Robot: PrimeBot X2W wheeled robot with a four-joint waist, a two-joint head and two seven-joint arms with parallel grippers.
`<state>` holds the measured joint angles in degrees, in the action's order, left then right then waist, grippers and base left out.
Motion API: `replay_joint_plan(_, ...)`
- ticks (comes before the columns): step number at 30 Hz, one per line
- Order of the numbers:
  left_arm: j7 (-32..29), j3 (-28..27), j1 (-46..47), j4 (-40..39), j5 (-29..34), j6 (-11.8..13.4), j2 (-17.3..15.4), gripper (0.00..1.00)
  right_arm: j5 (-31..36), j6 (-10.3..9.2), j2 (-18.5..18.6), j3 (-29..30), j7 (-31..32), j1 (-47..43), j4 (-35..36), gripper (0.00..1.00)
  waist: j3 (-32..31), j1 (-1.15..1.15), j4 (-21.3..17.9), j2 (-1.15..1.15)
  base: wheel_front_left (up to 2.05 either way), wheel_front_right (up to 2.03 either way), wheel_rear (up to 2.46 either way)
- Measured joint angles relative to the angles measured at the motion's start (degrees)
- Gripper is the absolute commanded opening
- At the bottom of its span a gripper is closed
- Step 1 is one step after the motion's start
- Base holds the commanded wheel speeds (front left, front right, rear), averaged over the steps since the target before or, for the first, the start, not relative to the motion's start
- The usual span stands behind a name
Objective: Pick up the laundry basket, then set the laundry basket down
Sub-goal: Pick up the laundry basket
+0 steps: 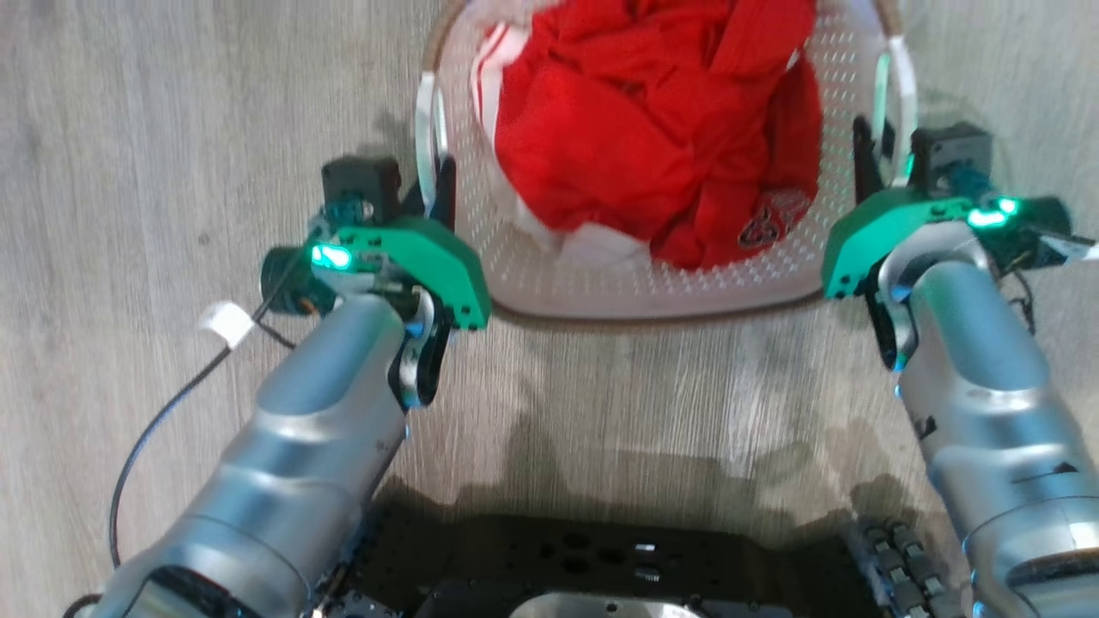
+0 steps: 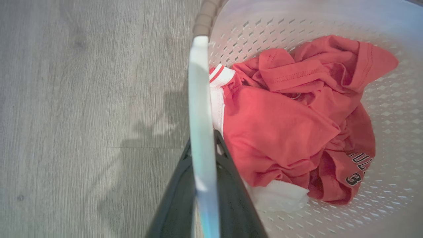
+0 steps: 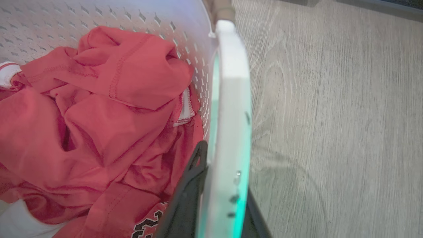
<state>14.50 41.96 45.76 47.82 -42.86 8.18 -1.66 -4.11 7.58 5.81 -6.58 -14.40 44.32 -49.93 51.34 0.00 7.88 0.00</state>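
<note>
Grey wood-grain floor (image 1: 172, 112), laundry basket (image 1: 644, 292), left claw (image 1: 434, 170) and right claw (image 1: 879, 160) pinching its side handles (image 1: 427, 116)

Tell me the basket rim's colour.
Brown; rim of the laundry basket, best in head view.

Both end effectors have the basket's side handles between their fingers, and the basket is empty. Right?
No, the laundry basket is not empty: the head view shows red clothing in it. The left end effector and right end effector do each have a side handle between their fingers.
</note>
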Motion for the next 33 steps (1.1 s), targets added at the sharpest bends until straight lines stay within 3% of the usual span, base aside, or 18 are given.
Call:
replay_joint_plan(14, -0.07, 5.32, -5.02, 6.83, -2.91, -1.7, 0.1, 0.0, -2.72, 0.09, -2.15, -1.43, 0.0, -0.99, -12.99, 0.0, -9.36, 0.0, -1.41, 0.0, 0.0, 0.0, 0.0)
replay_joint_plan(33, -0.08, 13.62, -14.06, 14.72, -8.93, -3.21, 0.1, 0.0, -23.1, 0.08, -2.41, -19.95, 1.75, -10.71, -18.69, 0.0, -24.97, 0.0, -3.9, 0.0, 0.0, 0.0, 0.0)
